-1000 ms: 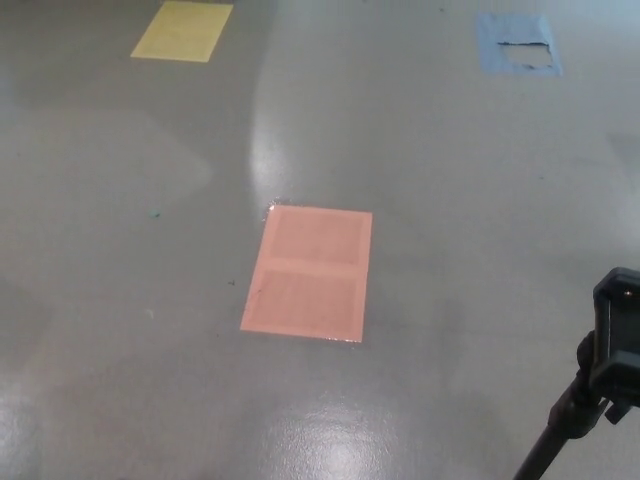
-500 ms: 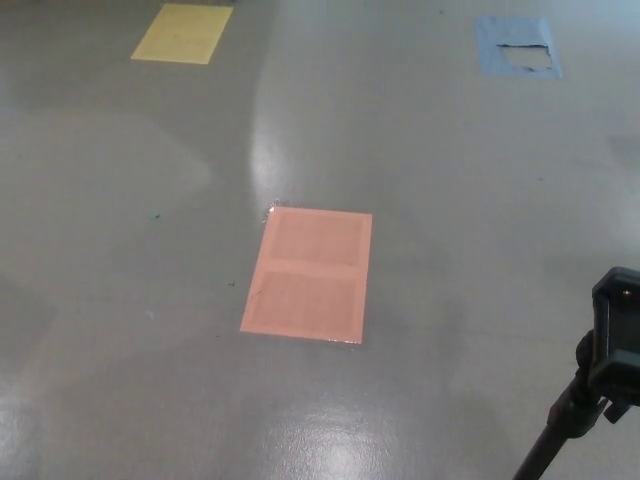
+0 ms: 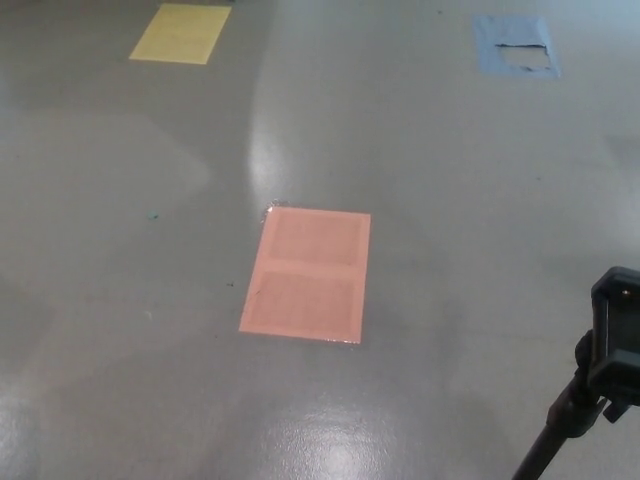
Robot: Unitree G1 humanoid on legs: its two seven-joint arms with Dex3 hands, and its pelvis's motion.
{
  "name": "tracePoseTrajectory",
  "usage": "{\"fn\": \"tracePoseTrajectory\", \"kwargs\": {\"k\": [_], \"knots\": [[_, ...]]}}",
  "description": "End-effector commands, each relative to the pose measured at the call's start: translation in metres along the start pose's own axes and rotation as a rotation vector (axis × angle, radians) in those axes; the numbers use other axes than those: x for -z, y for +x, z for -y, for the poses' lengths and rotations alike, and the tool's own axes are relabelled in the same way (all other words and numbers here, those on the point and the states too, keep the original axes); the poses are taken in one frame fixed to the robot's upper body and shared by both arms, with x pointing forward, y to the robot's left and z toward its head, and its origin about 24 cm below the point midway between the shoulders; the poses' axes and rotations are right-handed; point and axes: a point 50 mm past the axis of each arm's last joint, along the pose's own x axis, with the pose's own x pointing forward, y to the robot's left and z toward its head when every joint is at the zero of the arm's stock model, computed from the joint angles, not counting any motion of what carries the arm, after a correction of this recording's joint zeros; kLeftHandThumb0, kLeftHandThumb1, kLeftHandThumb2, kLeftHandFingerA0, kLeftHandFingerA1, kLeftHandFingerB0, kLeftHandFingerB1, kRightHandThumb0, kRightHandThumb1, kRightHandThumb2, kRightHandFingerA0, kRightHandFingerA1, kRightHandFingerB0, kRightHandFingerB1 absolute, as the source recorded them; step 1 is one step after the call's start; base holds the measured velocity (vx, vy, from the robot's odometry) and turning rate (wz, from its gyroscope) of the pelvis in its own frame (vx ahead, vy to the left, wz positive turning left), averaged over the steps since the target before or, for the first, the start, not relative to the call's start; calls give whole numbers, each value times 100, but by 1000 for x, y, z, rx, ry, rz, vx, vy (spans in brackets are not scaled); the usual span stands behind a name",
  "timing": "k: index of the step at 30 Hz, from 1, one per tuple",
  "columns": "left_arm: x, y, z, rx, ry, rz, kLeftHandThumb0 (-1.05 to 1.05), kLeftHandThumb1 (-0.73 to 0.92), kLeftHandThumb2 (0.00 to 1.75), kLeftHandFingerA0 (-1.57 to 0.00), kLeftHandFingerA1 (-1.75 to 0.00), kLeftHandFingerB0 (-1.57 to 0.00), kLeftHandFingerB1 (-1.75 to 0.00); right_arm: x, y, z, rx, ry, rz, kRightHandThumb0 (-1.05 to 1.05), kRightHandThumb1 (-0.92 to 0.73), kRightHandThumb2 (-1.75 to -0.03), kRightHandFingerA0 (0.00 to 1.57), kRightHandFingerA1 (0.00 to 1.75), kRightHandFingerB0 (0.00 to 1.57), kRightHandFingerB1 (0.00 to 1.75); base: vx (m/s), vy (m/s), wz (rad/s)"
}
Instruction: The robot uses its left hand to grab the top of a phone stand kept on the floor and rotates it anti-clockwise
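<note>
Fingers are nowhere for us to read: neither the left hand nor the right hand shows in the head view, so we cannot tell how they are set, and nothing is being held. What we do see of the task's thing is the phone stand (image 3: pixel 598 385), sitting at about four o'clock, cut by the right and bottom edges. Its top is a black, boxy clamp with rounded corners and a matte plastic look; below it a knuckle-like joint meets a slim black pole that slants down toward five o'clock and leaves the picture. Its feet lie out of view.

Under it we see the floor (image 3: pixel 130 300), smooth, grey and glossy, with pale glare streaks at the centre and at six o'clock. Near the centre lies a salmon-pink sheet (image 3: pixel 306 273), a flat rectangle with a faint crease across its middle. At eleven o'clock lies a yellow sheet (image 3: pixel 180 32); at one o'clock, a blue sheet (image 3: pixel 514 44) with a ragged hole.
</note>
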Motion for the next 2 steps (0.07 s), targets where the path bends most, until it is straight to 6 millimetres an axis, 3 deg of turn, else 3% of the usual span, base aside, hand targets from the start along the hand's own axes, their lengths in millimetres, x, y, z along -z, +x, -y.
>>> {"fn": "tracePoseTrajectory", "kwargs": {"k": [1,2], "knots": [[-3,0,-10,-38,154,2,-78,52,93,-3,-41,0,-19,2,-2,9,39,2,-12,-50,-83,-65,64,44,37,33,0,0,0],[-3,0,-10,-35,164,5,-78,52,93,-3,-41,0,-19,2,-2,9,40,0,-11,-50,-83,-65,64,44,37,33,0,0,0]]}}
